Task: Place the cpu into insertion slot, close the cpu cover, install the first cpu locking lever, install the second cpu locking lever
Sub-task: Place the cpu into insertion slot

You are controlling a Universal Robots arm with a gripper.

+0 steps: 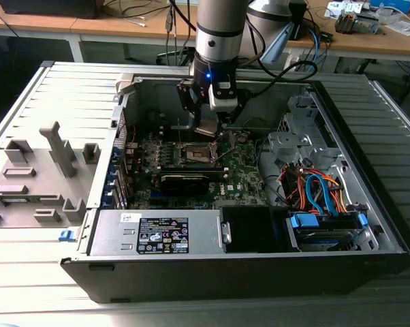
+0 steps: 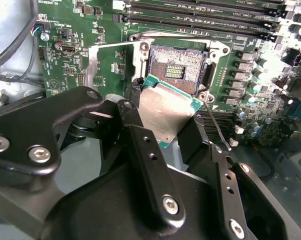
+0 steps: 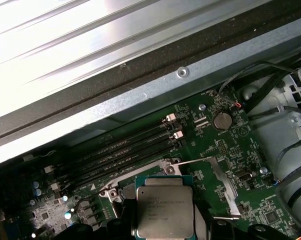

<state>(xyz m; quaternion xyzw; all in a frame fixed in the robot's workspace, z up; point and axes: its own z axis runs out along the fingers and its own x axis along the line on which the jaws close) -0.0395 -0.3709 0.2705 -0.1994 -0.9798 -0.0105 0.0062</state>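
The gripper (image 2: pixel 166 122) is closed on the cpu (image 3: pixel 165 207), its black fingers (image 2: pixel 143 145) pressing on two opposite edges of the chip, with the metal top facing the cameras in both wrist views. The cpu hangs inside the open computer case (image 1: pixel 368 225), in the upper middle of the exterior view. It sits just above the insertion slot (image 1: pixel 197 155) and, judging by the second wrist view, over its near edge and turned a little out of line with its frame. It is not seated. The chip looks light, stiff and smooth. Holding it by the edges is probably the right grip, since its underside and the gold pin field of the slot are fragile, and a skewed or sliding drop could bend the pins. The cpu cover (image 2: pixel 93 67) is swung open and lies beside the slot, so the pin field is bare. A thin wire lever (image 2: pixel 215 127) stands free on the other side, close to one finger. Room is tight: the memory slots (image 3: pixel 125 150) run along one side of the slot, and a long black card (image 1: pixel 191 180) sits just below it in the exterior view. The bundle of cables (image 1: pixel 317 191) lies well apart, toward the exterior view's right.
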